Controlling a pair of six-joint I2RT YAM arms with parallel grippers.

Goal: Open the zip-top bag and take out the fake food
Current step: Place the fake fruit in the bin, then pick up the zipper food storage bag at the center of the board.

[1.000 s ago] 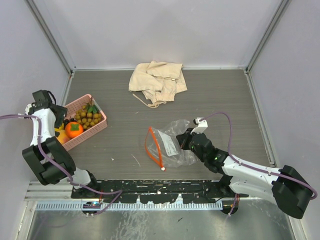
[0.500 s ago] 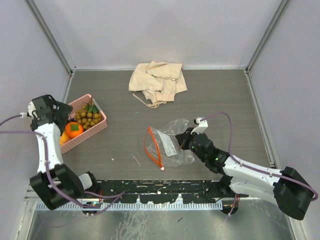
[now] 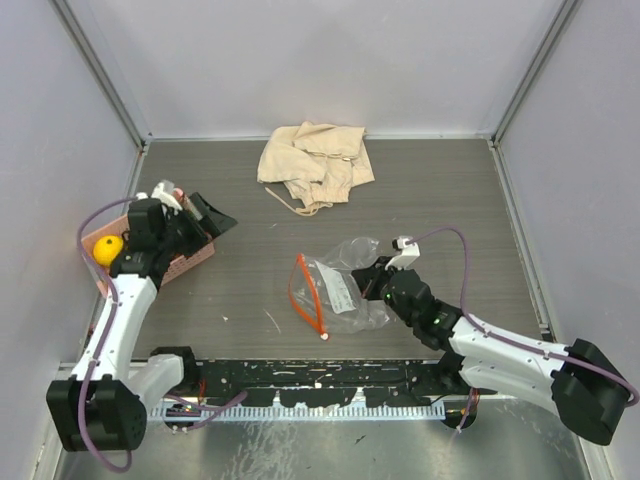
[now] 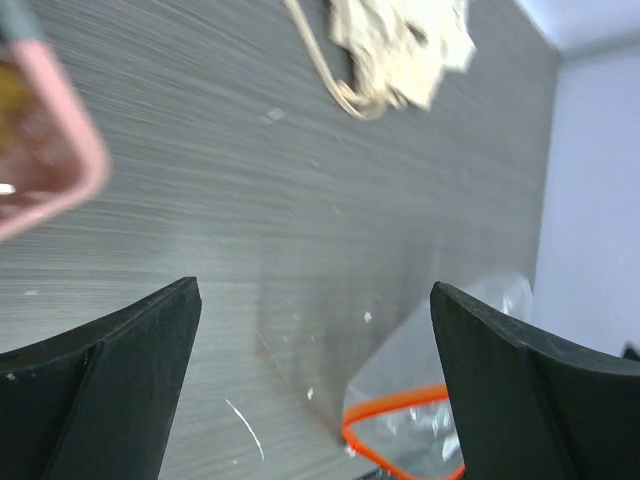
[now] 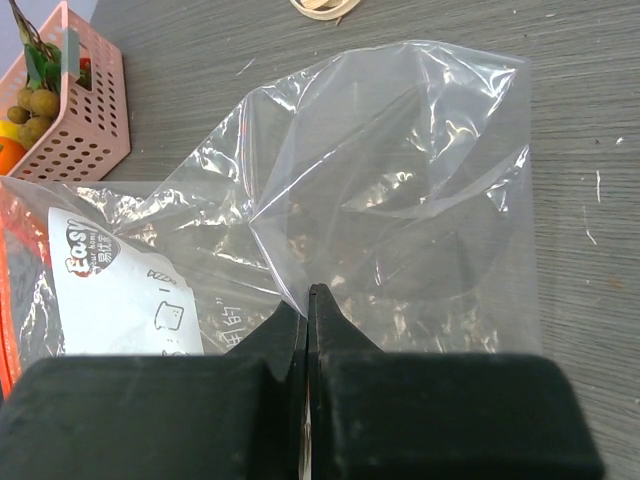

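The zip-top bag (image 3: 340, 290) lies flat at mid-table, clear and crumpled, with its orange-red zip strip (image 3: 305, 290) in an open loop at its left end. No fruit shows inside it. My right gripper (image 3: 376, 281) is shut on a fold of the bag (image 5: 400, 180), pinched at the fingertips (image 5: 322, 305). The fake food sits in the pink mesh basket (image 3: 192, 262): a yellow lemon (image 3: 107, 250), a tan berry cluster (image 5: 30, 103) and an orange fruit (image 5: 8, 152). My left gripper (image 3: 212, 218) is open and empty above the basket's right end. The bag's zip end (image 4: 400, 418) shows between its fingers (image 4: 110, 390).
A beige cloth (image 3: 313, 160) lies bunched at the back middle, also in the left wrist view (image 4: 400, 40). The basket's corner (image 4: 50, 170) shows at that view's left edge. Grey walls close in the table on three sides.
My left arm has swung right from the basket's left side to above it, now covering most of the basket and fruit. The right gripper and bag have barely moved.
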